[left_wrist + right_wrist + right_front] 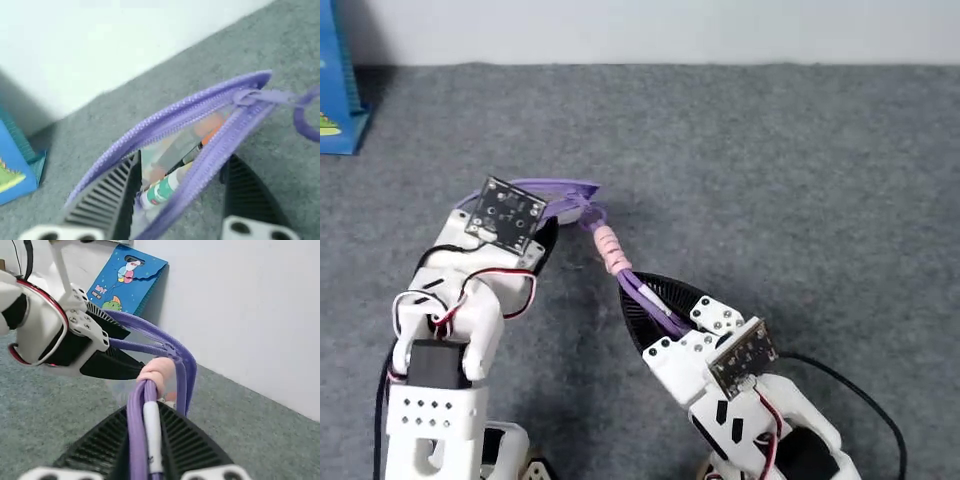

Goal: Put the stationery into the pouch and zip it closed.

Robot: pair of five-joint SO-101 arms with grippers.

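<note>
We see the left gripper [552, 222] a little toward nine o'clock from the middle of the grey table [800, 200]. It has the purple pouch [560, 190] between its two open black fingers, not yet gripped. From its own camera, the left gripper [182, 160] has one finger on each side of the pouch [200, 107], with the fingers well apart. The mouth of the pouch is open. Inside it we see a green and white stick [160, 190] and some other things that we cannot make out. The zip pull sits at one end of the mouth, and a purple loop [302, 120] hangs from it. The right gripper [632, 285] is near six o'clock. Its fingers are pressed together on a purple strap [655, 308]. The strap runs from the fingers toward eleven o'clock, up to the pouch. A pink knob [608, 250] sits on the strap between the right gripper and the pouch. From its own camera, the right gripper [146, 410] pinches the strap [137, 430] tight, and the pink knob [157, 372] is just past its fingertips. Beyond it we see the left gripper [107, 345] on the pouch [180, 355]. A blue box [335, 80] stands far off at ten o'clock, by the wall.
</note>
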